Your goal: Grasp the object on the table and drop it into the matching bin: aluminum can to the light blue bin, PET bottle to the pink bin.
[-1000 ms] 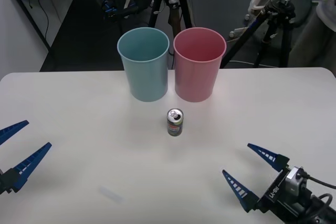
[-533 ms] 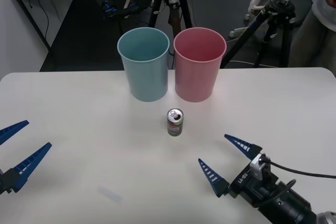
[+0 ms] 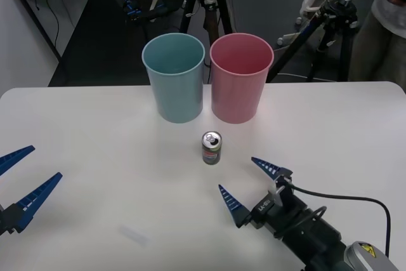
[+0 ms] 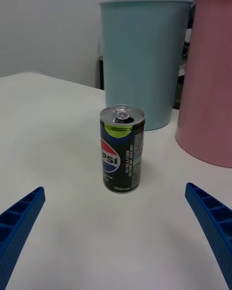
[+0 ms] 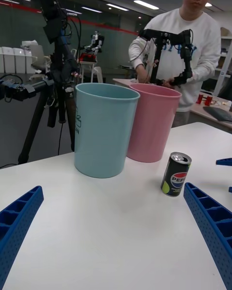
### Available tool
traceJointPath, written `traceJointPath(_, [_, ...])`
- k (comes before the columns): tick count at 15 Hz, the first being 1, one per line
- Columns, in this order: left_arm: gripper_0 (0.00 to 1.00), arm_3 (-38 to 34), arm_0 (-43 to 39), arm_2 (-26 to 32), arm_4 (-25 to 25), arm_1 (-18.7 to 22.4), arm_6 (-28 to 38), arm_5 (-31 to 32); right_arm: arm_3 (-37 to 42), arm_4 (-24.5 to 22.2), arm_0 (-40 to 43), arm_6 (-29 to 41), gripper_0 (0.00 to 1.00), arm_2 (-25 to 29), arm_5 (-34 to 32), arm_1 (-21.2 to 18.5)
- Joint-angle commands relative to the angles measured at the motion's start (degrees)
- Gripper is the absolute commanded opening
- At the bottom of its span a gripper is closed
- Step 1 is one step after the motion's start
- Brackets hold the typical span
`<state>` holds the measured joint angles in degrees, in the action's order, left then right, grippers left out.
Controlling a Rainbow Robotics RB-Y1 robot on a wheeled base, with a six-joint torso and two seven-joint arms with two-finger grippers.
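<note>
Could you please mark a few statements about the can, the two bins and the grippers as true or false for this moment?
1. The aluminum can stands upright on the table. True.
2. The right gripper is shut on the can. False: its fingers are spread open, short of the can, touching nothing.
3. The light blue bin stands to the left of the pink bin in the front view. True.
4. The can already lies inside the pink bin. False: it stands on the table in front of both bins.
5. The left gripper is open at the table's left edge, far from the can. True.
</note>
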<state>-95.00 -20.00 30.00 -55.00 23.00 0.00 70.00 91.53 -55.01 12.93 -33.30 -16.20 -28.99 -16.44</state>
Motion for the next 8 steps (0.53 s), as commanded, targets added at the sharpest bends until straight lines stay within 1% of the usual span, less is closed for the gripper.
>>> traceJointPath(1, [1.00, 0.0, 0.0, 0.0, 0.0, 0.0, 0.0, 0.0, 0.0, 0.0, -1.9, 0.3, 1.00, -2.7, 5.8, 0.3])
traceJointPath(4, [1.00, 0.0, 0.0, 0.0, 0.0, 0.0, 0.0, 0.0, 0.0, 0.0, -3.4, 0.5, 1.00, -4.9, 10.1, 0.6])
traceJointPath(8, [1.00, 0.0, 0.0, 0.0, 0.0, 0.0, 0.0, 0.0, 0.0, 0.0, -4.9, 0.7, 1.00, -6.2, 13.3, 1.1])
